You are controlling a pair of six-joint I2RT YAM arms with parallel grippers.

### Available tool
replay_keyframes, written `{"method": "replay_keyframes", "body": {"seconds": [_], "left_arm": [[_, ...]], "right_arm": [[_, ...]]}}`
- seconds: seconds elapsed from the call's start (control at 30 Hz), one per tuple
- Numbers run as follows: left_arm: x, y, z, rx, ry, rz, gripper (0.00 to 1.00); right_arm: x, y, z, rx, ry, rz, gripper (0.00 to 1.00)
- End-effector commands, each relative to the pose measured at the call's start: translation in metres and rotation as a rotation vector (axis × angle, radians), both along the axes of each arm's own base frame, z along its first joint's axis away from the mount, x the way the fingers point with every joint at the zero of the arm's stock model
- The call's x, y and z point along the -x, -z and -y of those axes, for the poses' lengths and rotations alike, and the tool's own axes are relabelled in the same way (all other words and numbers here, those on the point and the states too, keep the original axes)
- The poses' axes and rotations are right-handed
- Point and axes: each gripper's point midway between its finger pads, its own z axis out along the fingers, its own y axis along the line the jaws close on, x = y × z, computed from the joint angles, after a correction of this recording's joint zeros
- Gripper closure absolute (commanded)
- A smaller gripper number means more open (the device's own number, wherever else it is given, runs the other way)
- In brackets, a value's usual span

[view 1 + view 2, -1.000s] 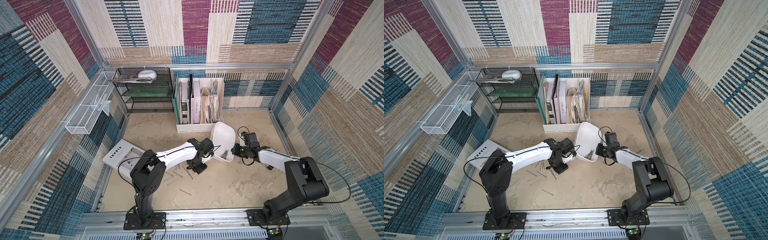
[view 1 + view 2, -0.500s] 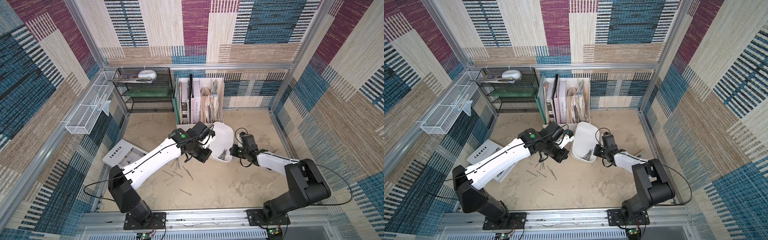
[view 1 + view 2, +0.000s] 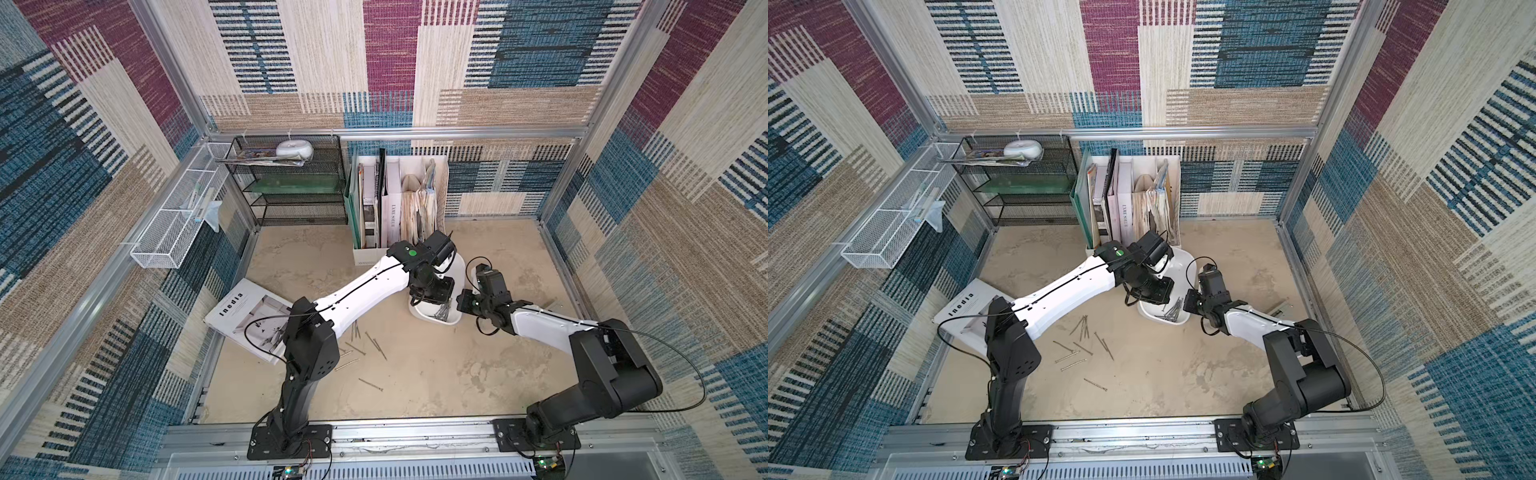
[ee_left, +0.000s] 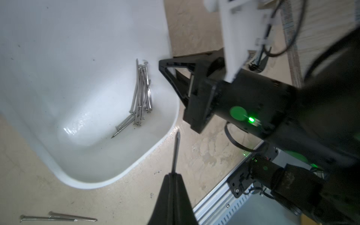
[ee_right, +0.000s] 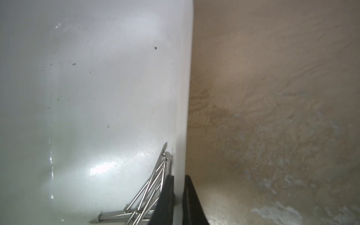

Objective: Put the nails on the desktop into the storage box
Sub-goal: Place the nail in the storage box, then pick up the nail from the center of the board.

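The white storage box (image 3: 457,270) (image 3: 1179,262) stands tilted on the beige desktop (image 3: 436,374), with several nails (image 3: 440,311) (image 4: 141,93) heaped in its low corner. My right gripper (image 5: 178,179) (image 3: 459,301) is shut on the box's side wall, one finger inside and one outside. My left gripper (image 4: 174,175) (image 3: 434,293) hovers over the box's near end, shut on one nail (image 4: 176,152) that sticks out past its tips close to the rim. More nails (image 3: 365,345) (image 3: 1084,336) lie loose on the desktop to the left of the box.
A white file holder (image 3: 399,208) stands right behind the box and a black mesh shelf (image 3: 291,187) to its left. A white wire basket (image 3: 174,224) hangs on the left wall. A magazine (image 3: 249,311) lies at the left edge.
My left arm has risen from the loose nails on the desktop and swung right and back over the box, still shut. The right gripper has kept its hold on the box wall.
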Motion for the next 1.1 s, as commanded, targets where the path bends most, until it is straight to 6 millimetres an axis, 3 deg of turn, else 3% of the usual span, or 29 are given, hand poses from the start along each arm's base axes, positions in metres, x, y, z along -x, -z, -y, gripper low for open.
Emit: {"method": "replay_keyframes", "body": {"seconds": [0.0, 0.33, 0.5, 0.57, 0.7, 0.8, 0.9, 0.97, 1.07], "left_arm": [[-0.017, 0.025, -0.012, -0.072, -0.101, -0.013, 1.00], [-0.051, 0.070, -0.016, -0.101, -0.208, -0.010, 1.00], [-0.057, 0.074, -0.011, -0.082, -0.205, -0.006, 0.99], [-0.051, 0.072, -0.008, -0.060, -0.192, -0.037, 0.76], [-0.039, 0.047, -0.017, -0.027, -0.211, -0.034, 0.65], [-0.028, 0.005, -0.037, 0.005, -0.229, 0.025, 0.61], [-0.006, -0.027, -0.071, 0.011, -0.256, 0.061, 0.61], [0.015, -0.032, -0.103, -0.006, -0.306, 0.072, 0.59], [0.040, -0.018, -0.139, -0.025, -0.391, 0.043, 0.59]], "right_arm": [[0.006, 0.003, 0.010, 0.054, 0.024, -0.007, 1.00], [0.009, 0.006, 0.006, 0.044, 0.011, -0.016, 1.00], [0.009, 0.005, 0.004, 0.047, 0.006, -0.016, 1.00], [0.008, 0.004, 0.004, 0.050, 0.006, -0.015, 1.00], [0.008, 0.004, 0.003, 0.049, 0.004, -0.016, 1.00], [0.008, 0.005, 0.004, 0.055, 0.004, -0.021, 1.00], [0.008, 0.005, 0.004, 0.058, 0.002, -0.024, 1.00], [0.008, 0.003, 0.005, 0.064, 0.003, -0.022, 1.00], [0.008, 0.003, 0.005, 0.067, 0.001, -0.024, 1.00]]}}
